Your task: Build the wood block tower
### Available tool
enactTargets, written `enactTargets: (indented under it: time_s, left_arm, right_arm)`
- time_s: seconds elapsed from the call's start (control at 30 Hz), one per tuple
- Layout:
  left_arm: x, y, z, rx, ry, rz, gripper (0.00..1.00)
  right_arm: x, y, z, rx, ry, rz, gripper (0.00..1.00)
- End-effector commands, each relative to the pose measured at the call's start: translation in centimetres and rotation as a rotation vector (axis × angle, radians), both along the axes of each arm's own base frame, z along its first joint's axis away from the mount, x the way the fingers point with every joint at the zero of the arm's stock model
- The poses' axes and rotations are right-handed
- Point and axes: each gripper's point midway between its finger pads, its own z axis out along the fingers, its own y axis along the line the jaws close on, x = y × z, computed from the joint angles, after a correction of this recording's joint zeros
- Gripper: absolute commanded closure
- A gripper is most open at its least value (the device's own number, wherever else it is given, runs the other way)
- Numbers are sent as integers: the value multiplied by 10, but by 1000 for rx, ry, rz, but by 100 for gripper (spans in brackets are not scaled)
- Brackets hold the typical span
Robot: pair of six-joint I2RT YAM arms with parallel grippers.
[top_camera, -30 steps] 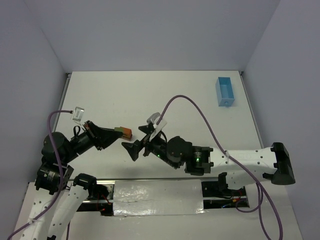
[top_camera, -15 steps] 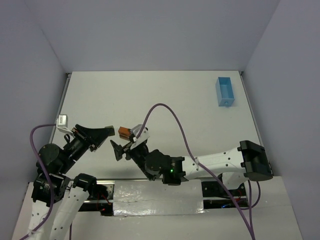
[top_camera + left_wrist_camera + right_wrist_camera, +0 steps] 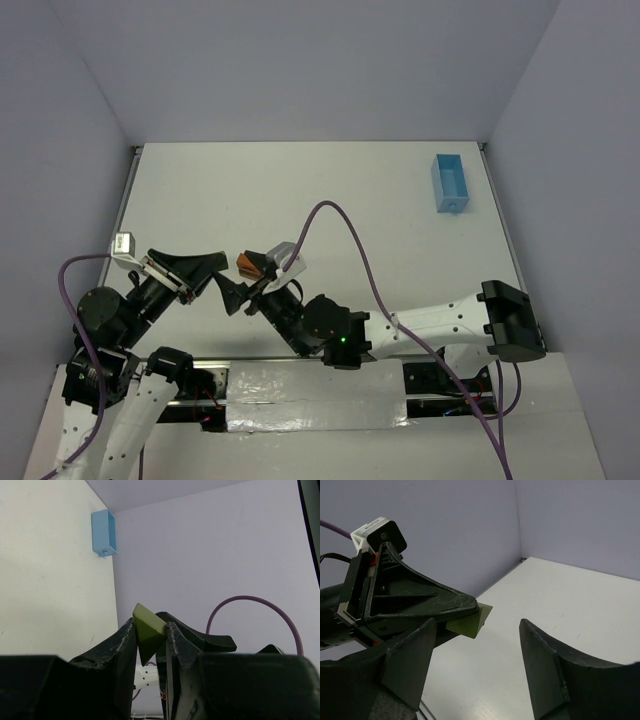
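Note:
My left gripper [image 3: 212, 264] [image 3: 150, 635] is shut on a small olive-green wedge-shaped wood block [image 3: 148, 630], held above the table. The block also shows in the right wrist view [image 3: 471, 620], sticking out of the left fingers [image 3: 425, 605]. My right gripper [image 3: 232, 296] [image 3: 480, 665] is open and empty, its jaws wide apart, directly facing the left gripper's tip. A small orange and brown stack, the tower [image 3: 249, 264], sits on the table just right of the left gripper's tip, partly hidden by the right wrist.
A light-blue tray [image 3: 450, 183] [image 3: 104, 532] lies at the far right of the white table [image 3: 300, 200]. Purple cables [image 3: 345, 240] arch over both arms. Lilac walls enclose the table.
My left gripper drew back to the left from the orange and brown stack, holding the green block. My right arm swung left and its open gripper now faces the left gripper.

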Motion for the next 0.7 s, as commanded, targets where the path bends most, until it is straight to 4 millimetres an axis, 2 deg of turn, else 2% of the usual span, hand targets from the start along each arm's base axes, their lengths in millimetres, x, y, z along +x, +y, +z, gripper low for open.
enactTargets:
  time_s: [0.0,0.3,0.4,0.5,0.67]
  left_arm:
    - [-8,3,25,-37,-66,7,100]
    - [-11,2,31,-49,-69,-5,100]
    - [-11,2,32,-48,-71,-2,100]
    - [-12,0,34,-51,-74,-16,100]
    - [-14,-4,32,-70,-65,-50,100]
  right_arm:
    - [2,0,26,96,5,-6,24]
    - [5,13,29,83,-22,10,24]
    - [4,14,22,81,-24,16,25]
    - [3,14,27,101,-39,25,25]
    - [13,12,34,123,-67,-24,26]
